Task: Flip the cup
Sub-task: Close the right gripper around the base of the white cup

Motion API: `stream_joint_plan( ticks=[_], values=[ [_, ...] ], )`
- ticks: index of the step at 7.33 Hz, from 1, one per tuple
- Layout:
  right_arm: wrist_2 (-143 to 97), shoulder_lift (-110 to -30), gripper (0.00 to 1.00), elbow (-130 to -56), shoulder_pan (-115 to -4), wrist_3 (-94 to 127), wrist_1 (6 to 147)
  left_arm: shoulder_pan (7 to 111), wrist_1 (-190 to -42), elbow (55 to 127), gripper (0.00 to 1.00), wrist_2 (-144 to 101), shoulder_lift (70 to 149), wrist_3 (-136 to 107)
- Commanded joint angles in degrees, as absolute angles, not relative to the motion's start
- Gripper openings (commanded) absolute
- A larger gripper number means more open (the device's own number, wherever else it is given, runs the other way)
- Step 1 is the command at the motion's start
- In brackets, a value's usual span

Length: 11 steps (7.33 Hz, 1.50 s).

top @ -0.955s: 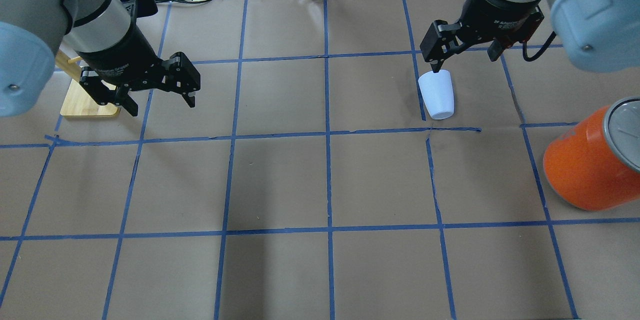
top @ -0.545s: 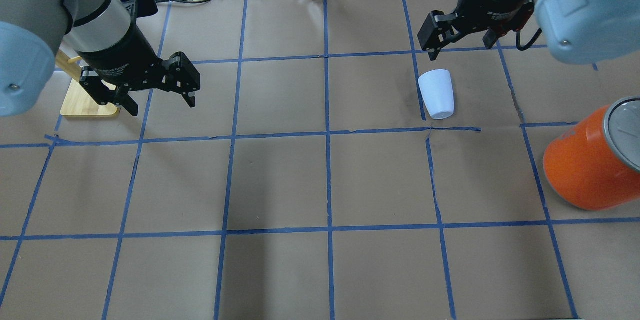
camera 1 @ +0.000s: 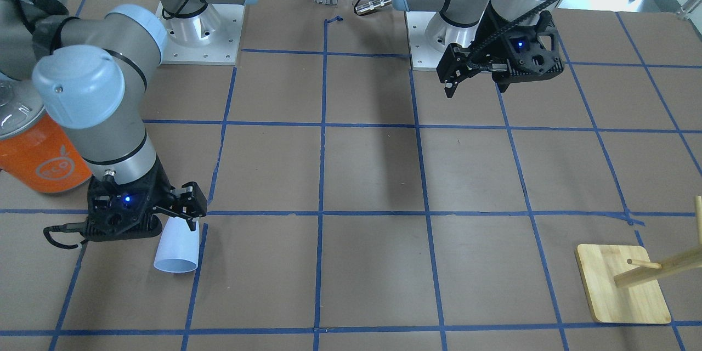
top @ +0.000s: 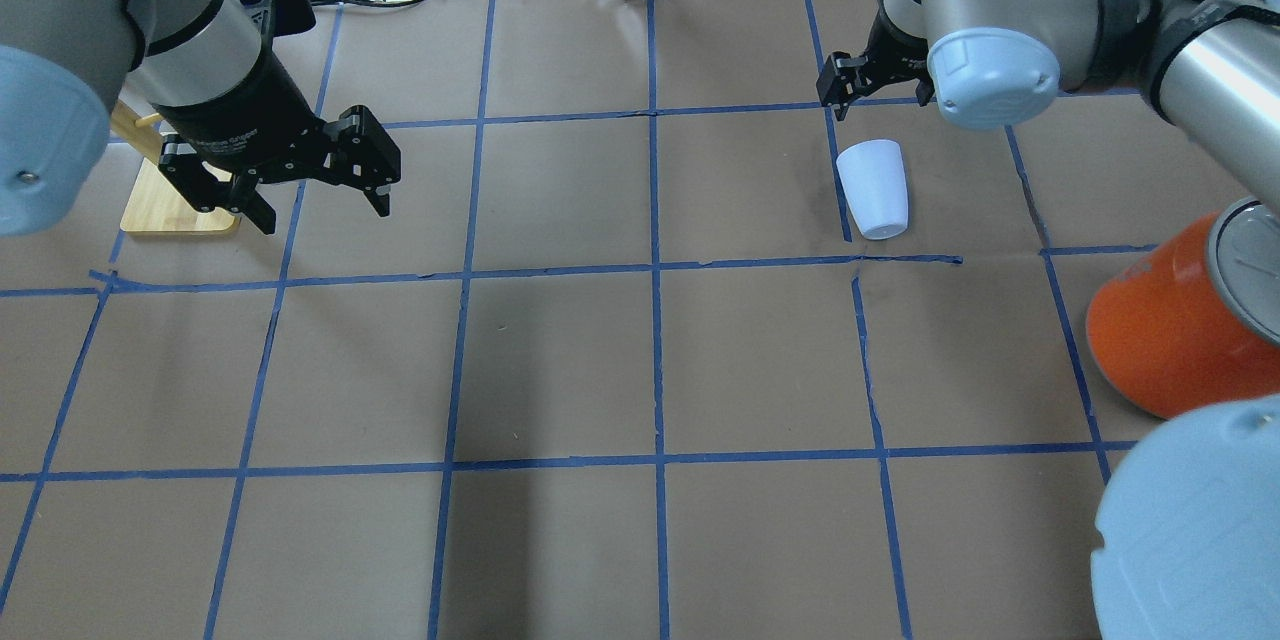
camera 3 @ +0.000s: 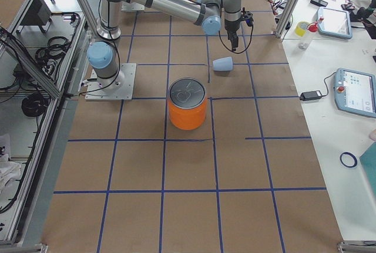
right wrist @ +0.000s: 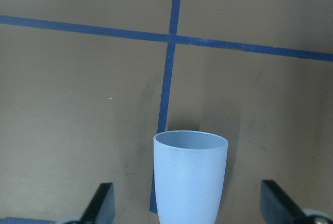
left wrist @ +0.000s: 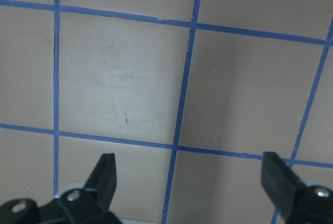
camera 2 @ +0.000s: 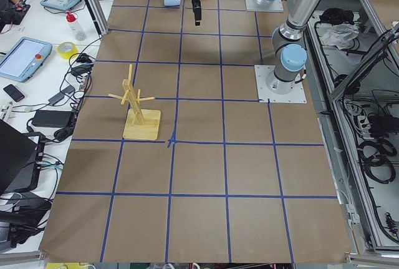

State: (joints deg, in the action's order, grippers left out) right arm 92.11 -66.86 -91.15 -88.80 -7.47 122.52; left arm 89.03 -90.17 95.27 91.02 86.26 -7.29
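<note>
The cup (top: 872, 188) is a small pale bluish-white tumbler. It lies on its side on the brown paper at the right, its wide mouth pointing away from the robot. It also shows in the front view (camera 1: 176, 249), the right side view (camera 3: 223, 64) and the right wrist view (right wrist: 190, 177). My right gripper (top: 840, 90) hangs open above the cup and does not touch it. In the right wrist view (right wrist: 190, 208) its fingers stand wide either side of the cup. My left gripper (top: 325, 212) is open and empty at the far left, and the left wrist view (left wrist: 190, 172) shows bare paper.
A large orange can (top: 1160, 330) with a silver lid stands at the right edge, near the cup. A wooden peg stand (top: 170, 205) sits behind the left gripper. Blue tape lines grid the paper. The right arm's elbow (top: 1190, 520) fills the lower right corner.
The right gripper has come down and moved forward, still open above the cup, and its arm has swung so the elbow shows low right. The cup and left arm have not moved.
</note>
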Motion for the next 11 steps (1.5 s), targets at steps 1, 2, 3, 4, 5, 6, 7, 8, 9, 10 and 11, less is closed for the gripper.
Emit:
stream_joint_plan(
  ticks=[1,2,3,4,5,6,7,8,9,10,11],
  values=[
    [92.20,-64.16,1.00,-91.58,-87.80,-6.86,122.96,89.03,-90.18,95.36,1.00,91.05,86.22,-7.29],
    [92.11,-63.20,1.00,-91.58,-87.80,-6.86,123.22,89.03,-90.18,95.36,1.00,91.05,86.22,-7.29],
    [92.20,-61.98,1.00,-91.58,-87.72,-6.77,123.48,89.12,-90.18,95.45,1.00,91.05,86.31,-7.29],
    [92.20,-60.74,1.00,-91.67,-87.63,-6.68,124.27,89.03,-90.18,95.45,1.00,91.05,86.22,-7.29],
    [92.20,-59.51,1.00,-91.67,-87.63,-6.59,124.36,89.03,-90.18,95.45,1.00,91.05,86.31,-7.29],
    [92.20,-59.33,1.00,-91.67,-87.45,-6.59,124.37,89.03,-90.18,95.45,1.00,91.05,86.31,-7.29],
    [92.20,-58.72,1.00,-91.67,-87.45,-6.59,124.89,89.03,-90.18,95.45,1.00,91.14,86.22,-7.29],
    [92.11,-58.01,1.00,-92.19,-87.36,-6.59,126.28,89.03,-90.18,95.54,1.00,91.14,86.22,-7.29],
    [92.02,-57.57,1.00,-93.24,-87.36,-6.50,127.69,89.03,-90.09,95.54,1.00,90.88,86.39,-7.29],
    [92.02,-56.70,1.00,-93.69,-87.36,-6.59,129.36,88.60,-90.09,95.45,1.00,90.88,86.22,-7.47],
    [92.02,-56.52,1.00,-93.69,-87.36,-6.59,129.55,88.59,-90.09,95.36,1.00,90.88,86.22,-7.47]
  ],
)
